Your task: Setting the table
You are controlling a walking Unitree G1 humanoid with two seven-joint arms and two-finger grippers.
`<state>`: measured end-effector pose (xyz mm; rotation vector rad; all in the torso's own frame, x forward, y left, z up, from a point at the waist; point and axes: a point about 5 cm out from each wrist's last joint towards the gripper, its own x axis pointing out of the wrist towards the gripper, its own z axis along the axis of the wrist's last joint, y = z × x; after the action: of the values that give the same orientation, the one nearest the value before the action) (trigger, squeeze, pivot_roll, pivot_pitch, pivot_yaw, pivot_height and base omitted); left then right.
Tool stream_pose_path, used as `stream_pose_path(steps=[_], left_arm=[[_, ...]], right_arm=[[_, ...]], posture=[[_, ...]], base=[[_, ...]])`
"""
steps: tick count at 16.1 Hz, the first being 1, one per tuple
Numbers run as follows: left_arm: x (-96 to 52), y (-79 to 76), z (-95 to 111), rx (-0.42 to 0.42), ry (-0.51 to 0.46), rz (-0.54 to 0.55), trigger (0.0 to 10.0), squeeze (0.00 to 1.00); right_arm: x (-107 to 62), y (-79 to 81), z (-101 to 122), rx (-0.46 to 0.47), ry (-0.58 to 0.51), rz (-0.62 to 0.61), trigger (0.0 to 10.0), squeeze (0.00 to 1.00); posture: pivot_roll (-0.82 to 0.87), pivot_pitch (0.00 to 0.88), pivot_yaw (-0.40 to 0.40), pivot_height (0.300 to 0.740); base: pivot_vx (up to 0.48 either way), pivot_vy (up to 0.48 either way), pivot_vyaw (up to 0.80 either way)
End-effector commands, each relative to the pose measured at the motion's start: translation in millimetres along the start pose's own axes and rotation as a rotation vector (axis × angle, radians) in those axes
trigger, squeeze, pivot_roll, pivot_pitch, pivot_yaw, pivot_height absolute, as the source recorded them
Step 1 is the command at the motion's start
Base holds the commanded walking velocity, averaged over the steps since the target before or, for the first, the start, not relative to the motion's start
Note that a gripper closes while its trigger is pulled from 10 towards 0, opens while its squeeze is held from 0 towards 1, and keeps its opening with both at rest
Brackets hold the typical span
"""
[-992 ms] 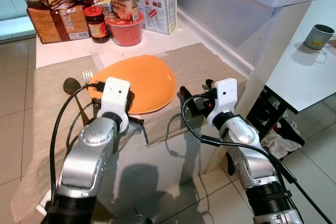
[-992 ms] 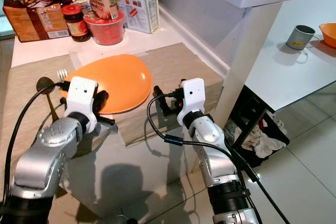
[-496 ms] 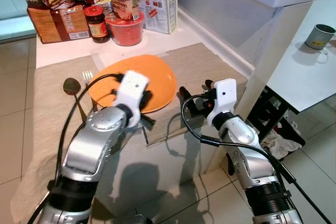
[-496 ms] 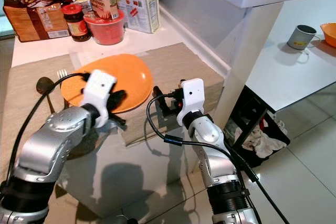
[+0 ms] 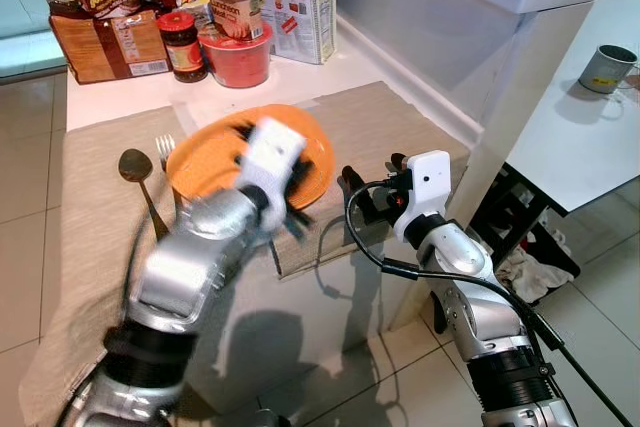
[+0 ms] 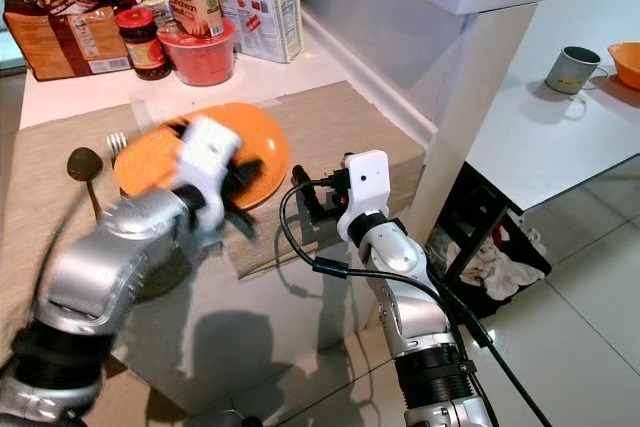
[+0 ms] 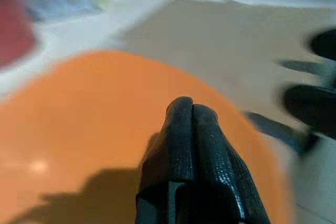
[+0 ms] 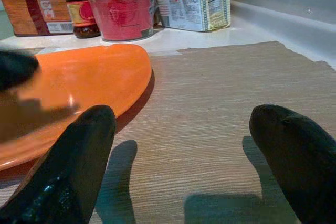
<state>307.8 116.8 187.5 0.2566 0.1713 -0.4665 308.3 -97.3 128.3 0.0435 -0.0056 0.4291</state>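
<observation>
Now — orange plate (image 5: pixel 205 152): lengthwise across mat | left gripper (image 7: pixel 191 111): fingers together | right gripper (image 8: pixel 189 150): fingers apart

One orange plate (image 5: pixel 200 162), one fork (image 5: pixel 165 147), one spoon (image 5: pixel 135 167), one beige placemat (image 5: pixel 385 122), one red tub (image 5: pixel 238 59), one jar (image 5: pixel 184 45), one grey mug (image 5: pixel 606 69), my two grippers (image 7: pixel 191 129) (image 8: pixel 184 166).
</observation>
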Motion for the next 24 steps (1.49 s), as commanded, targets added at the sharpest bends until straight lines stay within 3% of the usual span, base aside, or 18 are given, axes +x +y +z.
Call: stream_pose_path(steps=[1,4,5,7,8,11,12,13,14,15,18,19,20,24], left_arm=[[-0.3,8.7,0.1,0.023,-0.006,0.046,0.0,0.00],[-5.6,34.5,-16.0,0.061,0.042,0.160,0.0,0.00],[-6.4,39.5,-20.4,0.048,0.056,0.179,0.0,1.00],[-8.3,44.7,-19.6,0.031,0.047,0.195,0.0,1.00],[-9.2,47.0,-16.1,0.033,0.030,0.190,4.0,1.00],[-8.8,47.3,-16.6,0.011,0.018,0.200,3.5,1.00],[-8.4,45.7,-17.9,0.013,0.020,0.192,1.0,1.00],[-7.4,42.6,-18.9,0.026,0.026,0.177,1.3,1.00],[-6.4,41.3,-19.7,0.041,0.032,0.175,4.0,1.00],[-4.8,40.2,-21.7,0.044,0.047,0.159,10.0,1.00],[-2.5,44.4,-32.1,0.079,0.125,0.150,10.0,0.98],[-2.0,46.1,-35.9,0.088,0.156,0.142,10.0,0.65],[-1.5,47.9,-37.1,0.096,0.170,0.142,10.0,0.00],[0.4,53.2,-39.7,0.096,0.200,0.158,10.0,0.00]], right_arm=[[0.8,-2.2,2.1,-0.006,0.002,-0.009,10.0,0.00],[0.8,-1.3,0.8,-0.005,0.008,-0.003,10.0,0.00],[0.8,-0.8,0.6,-0.004,0.009,-0.002,10.0,0.00],[0.3,-0.9,0.2,-0.003,0.011,-0.001,10.0,0.00],[-0.3,-0.8,-0.5,-0.003,0.014,0.000,10.0,0.00],[-0.2,-0.8,-0.7,-0.005,0.017,0.003,10.0,0.00],[-0.2,-0.7,-0.5,-0.006,0.017,0.004,10.0,0.00],[-0.2,-0.6,-0.4,-0.006,0.017,0.004,10.0,0.00],[-0.1,-0.5,-0.3,-0.006,0.017,0.004,10.0,0.00],[0.1,-0.2,-0.2,-0.006,0.018,0.004,10.0,0.00],[-0.2,-0.2,-0.1,-0.005,0.019,0.002,10.0,0.00],[-0.3,-0.2,-0.1,-0.006,0.019,0.001,10.0,0.00],[-0.4,-0.5,0.1,-0.006,0.019,0.001,10.0,0.00],[-1.3,-1.3,0.1,-0.007,0.021,-0.001,10.0,0.00]], posture=[[0.04,0.000,0.027,0.740],[0.05,0.000,0.023,0.740],[0.05,0.000,0.023,0.740],[0.05,0.000,0.022,0.740],[0.05,0.000,0.020,0.740],[0.05,0.000,0.017,0.740],[0.05,0.000,0.018,0.740],[0.05,0.000,0.018,0.740],[0.04,0.000,0.019,0.740],[0.04,0.000,0.020,0.740],[0.04,0.000,0.025,0.740],[0.04,0.000,0.026,0.740],[0.04,0.000,0.025,0.740],[0.04,0.000,0.026,0.740]], base=[[0.000,0.000,0.00],[0.000,0.000,0.00],[0.000,0.000,0.00],[0.000,0.000,0.00],[0.000,0.000,0.00],[0.000,0.000,0.00],[0.000,0.000,0.00],[0.000,0.000,0.00],[0.000,0.000,0.00],[0.000,0.000,0.00],[0.000,0.000,0.00],[0.000,0.000,0.00],[0.000,0.000,0.00],[0.000,0.000,0.00]])
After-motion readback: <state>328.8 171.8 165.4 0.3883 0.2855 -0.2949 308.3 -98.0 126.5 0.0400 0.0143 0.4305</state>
